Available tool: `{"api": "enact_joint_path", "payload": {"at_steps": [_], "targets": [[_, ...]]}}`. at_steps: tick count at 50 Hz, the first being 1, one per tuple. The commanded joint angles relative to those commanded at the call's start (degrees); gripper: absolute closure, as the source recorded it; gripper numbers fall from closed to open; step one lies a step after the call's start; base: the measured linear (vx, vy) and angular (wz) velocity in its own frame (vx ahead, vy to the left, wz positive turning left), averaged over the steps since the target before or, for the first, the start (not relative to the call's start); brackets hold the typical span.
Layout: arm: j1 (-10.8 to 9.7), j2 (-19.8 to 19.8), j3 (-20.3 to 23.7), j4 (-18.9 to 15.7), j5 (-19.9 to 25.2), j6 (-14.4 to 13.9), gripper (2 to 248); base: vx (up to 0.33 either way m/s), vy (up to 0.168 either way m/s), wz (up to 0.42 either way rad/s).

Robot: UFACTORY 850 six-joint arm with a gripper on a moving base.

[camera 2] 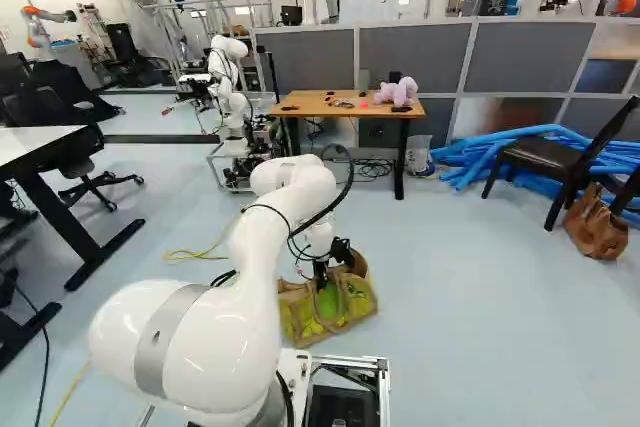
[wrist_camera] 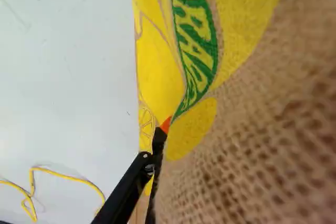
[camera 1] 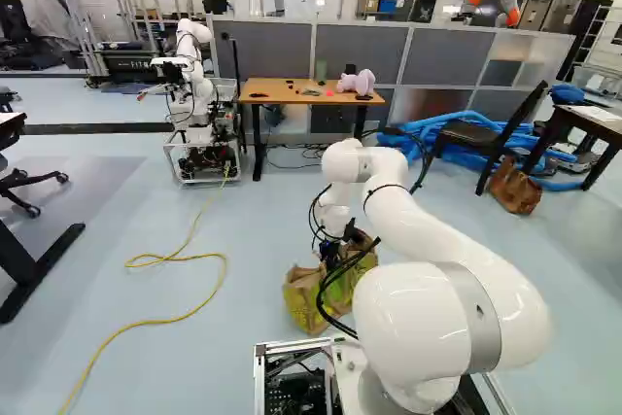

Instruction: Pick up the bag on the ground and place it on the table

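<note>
**Patterned bag (camera 2: 345, 319) sitting on the floor (camera 2: 480, 317), jaws (camera 2: 322, 269) at its top**

In the left base view, the white arm (camera 1: 447, 230) is reaching forward and down to the patterned bag, which is standing on the floor, well short of the bench (camera 1: 292, 89). The bench is carrying a lilac plush toy (camera 1: 357, 82), and another robot (camera 1: 197, 75) is standing beside it. A brown handbag (camera 1: 514, 188) is resting near a dark chair (camera 1: 486, 133).

In the right base view, the jaws are pointing down by the bag's handles.

In the wrist view, the bag's coarse brown, yellow and green side is lying against the jaws and hiding part of them, so I cannot tell whether they are standing wide, narrow or holding cloth. A yellow cable (wrist_camera: 65, 175) is looping across the floor.
</note>
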Motion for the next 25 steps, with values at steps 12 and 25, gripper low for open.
{"api": "enact_joint_path", "payload": {"at_steps": [12, 25], "targets": [[0.0, 2.7, 2.7, 0.0, 0.0, 0.0, 228, 0.0, 0.0, 0.0], [0.0, 5.5, 5.6, 0.0, 0.0, -2.3, 228, 0.0, 0.0, 0.0]]}}
